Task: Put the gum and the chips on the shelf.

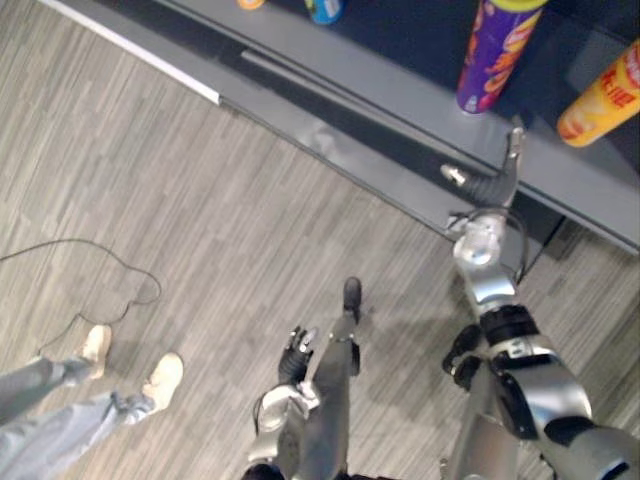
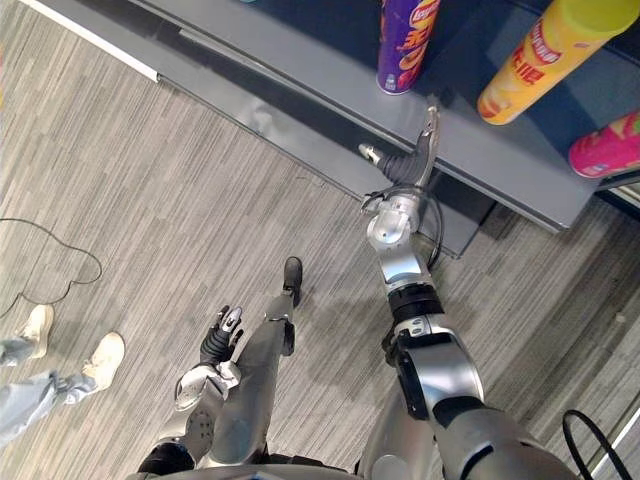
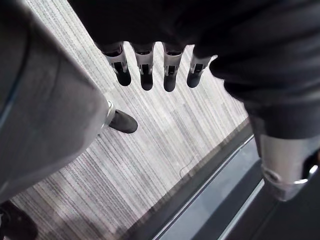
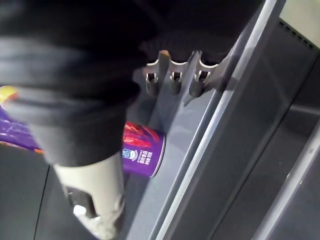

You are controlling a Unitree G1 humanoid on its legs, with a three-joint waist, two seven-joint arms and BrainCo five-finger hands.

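Purple can (image 1: 495, 50) of chips stands upright on the grey shelf (image 2: 500, 160), at 1 o'clock in the eye views. Next to it, toward 2 o'clock, a yellow can (image 1: 600, 100) stands on the same shelf, well apart from the purple one. A pink can (image 2: 605, 145) sits further along, at 3 o'clock.

The right robot hand (image 1: 495, 185) reaches up to the front of the shelf, just under the purple can. Its fingers (image 4: 172, 80) are straight and its thumb sticks out to the side. It holds nothing. It is near the purple can but does not touch it.

The left robot hand (image 1: 297, 352) hangs low at 6 o'clock, over the striped grey floor (image 1: 200, 220). Its fingers (image 3: 145, 75) are loose and it holds nothing.

A small blue thing (image 1: 325, 10) and an orange thing (image 1: 250, 3) sit on the shelf at 12 o'clock, cut off by the edge of the view. I cannot tell what they are, so I cannot tell where the gum is.

A person stands on the floor at 8 o'clock, in blue jeans and pale shoes (image 1: 165, 380), well away from the shelf.
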